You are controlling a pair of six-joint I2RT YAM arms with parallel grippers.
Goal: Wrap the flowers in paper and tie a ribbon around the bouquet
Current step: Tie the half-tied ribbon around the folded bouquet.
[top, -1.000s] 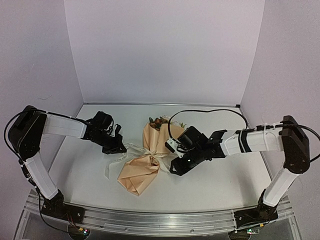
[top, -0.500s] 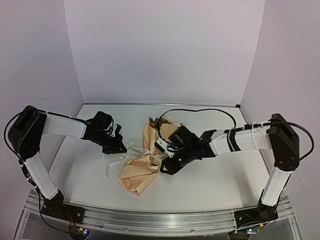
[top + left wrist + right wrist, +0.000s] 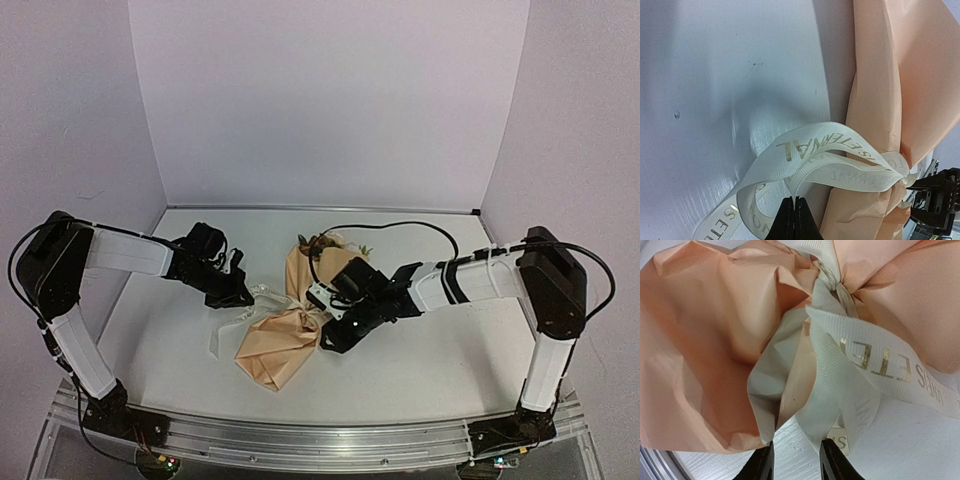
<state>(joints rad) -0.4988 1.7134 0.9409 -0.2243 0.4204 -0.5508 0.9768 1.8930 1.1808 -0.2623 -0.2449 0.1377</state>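
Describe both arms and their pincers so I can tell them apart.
Left arm and right arm match: white tubular links, black joint housings. A thin black cable loops off the right one. Left pincer and right pincer both have slim black fingers.

Ribbon (image 3: pixel 826 146), cream, gold print: "ETERNAL" legible on its loop in the left wrist view; fragment "ETE" in the right wrist view; other lettering too partial to read
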